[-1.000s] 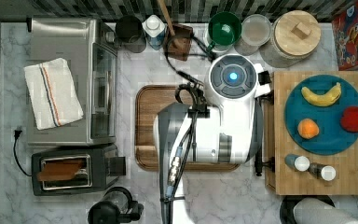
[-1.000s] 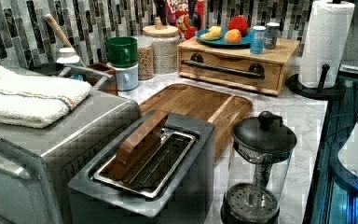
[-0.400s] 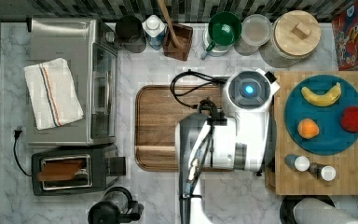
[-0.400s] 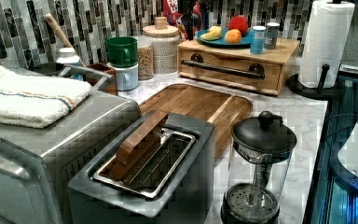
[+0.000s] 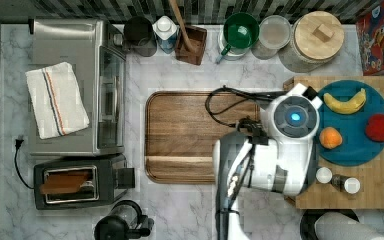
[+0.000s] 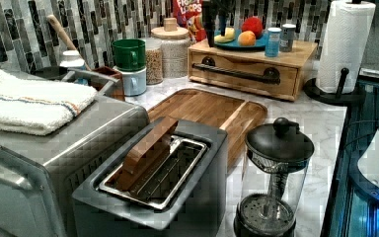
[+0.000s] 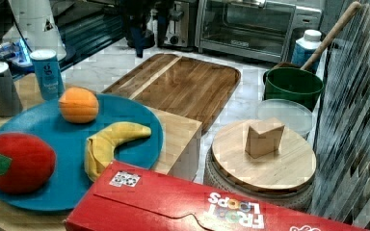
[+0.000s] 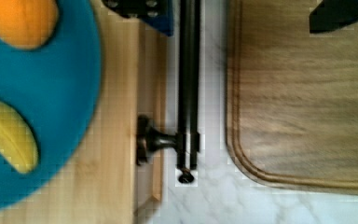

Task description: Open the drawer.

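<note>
1. The shallow light-wood drawer [image 6: 242, 74] sits shut in the block under the round teal plate [image 7: 72, 149], its thin black bar handle [image 8: 187, 84] facing the brown rounded wooden tray [image 5: 195, 136] on the marble table [image 5: 180, 70].
2. The claw [image 8: 242, 7] hangs above the handle, fingers spread open, one on either side of the bar and not touching it.
3. To do this well, I judge it should descend squarely, close mid-bar away from the post, then pull straight toward the tray.
</note>
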### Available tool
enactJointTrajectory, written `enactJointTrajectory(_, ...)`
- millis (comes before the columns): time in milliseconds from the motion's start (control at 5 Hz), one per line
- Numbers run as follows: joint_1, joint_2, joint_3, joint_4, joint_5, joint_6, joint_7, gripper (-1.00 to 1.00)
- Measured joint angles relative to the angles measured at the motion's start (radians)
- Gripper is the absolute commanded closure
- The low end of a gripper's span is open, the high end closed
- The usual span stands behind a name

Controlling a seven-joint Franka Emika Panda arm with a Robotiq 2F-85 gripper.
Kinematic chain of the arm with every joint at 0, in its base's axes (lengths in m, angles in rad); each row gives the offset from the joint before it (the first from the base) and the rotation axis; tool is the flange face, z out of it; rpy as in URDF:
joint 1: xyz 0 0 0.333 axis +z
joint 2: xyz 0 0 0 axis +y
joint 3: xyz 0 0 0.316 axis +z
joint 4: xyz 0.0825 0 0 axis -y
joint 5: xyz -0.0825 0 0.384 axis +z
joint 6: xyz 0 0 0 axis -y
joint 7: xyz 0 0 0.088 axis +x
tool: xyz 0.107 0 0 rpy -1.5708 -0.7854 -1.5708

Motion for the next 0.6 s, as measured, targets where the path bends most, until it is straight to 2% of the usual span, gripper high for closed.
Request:
enactJointTrajectory(400, -0.031, 0.006, -0.034, -0.033, 0.005, 0.043, -0.026, -1.0)
enactJointTrajectory(600, -0.037, 0.017, -0.018, -0.037, 0.005, 0.127, -0.026, -1.0)
